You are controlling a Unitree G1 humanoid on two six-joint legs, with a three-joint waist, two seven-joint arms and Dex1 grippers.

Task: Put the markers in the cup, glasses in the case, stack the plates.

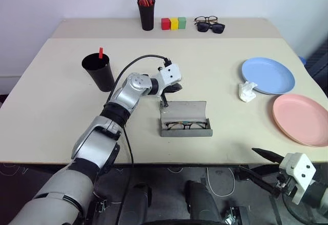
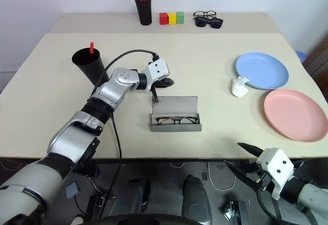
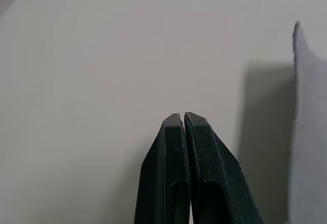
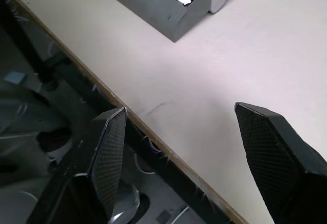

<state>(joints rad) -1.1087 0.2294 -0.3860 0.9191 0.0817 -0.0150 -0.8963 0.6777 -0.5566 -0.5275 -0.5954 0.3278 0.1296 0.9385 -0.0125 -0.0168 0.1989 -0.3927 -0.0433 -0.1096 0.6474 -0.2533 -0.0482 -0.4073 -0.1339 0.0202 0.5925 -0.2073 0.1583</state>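
You have two plates, light blue (image 1: 268,75) and pink (image 1: 301,118), and one grey case (image 1: 185,119) lying open. Left gripper (image 1: 165,103) is pinched closed on nothing; right gripper (image 1: 259,163) gapes wide.

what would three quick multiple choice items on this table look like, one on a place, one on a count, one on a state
1. Where are the thin black wire-frame glasses?
A. in the open grey hard case
B. on the light blue round plate
C. in the wide black plastic cup

2. How many small coloured blocks stand at the table's far edge?
A. two
B. three
C. five

3. How do the left gripper fingers stand?
A. wide apart
B. pressed together, empty
C. closed on a marker

Answers: 1 A, the frames lie inside the case below its raised lid. 2 B, red, yellow and green stand in a row. 3 B, the left wrist view shows the tips touching with nothing between.
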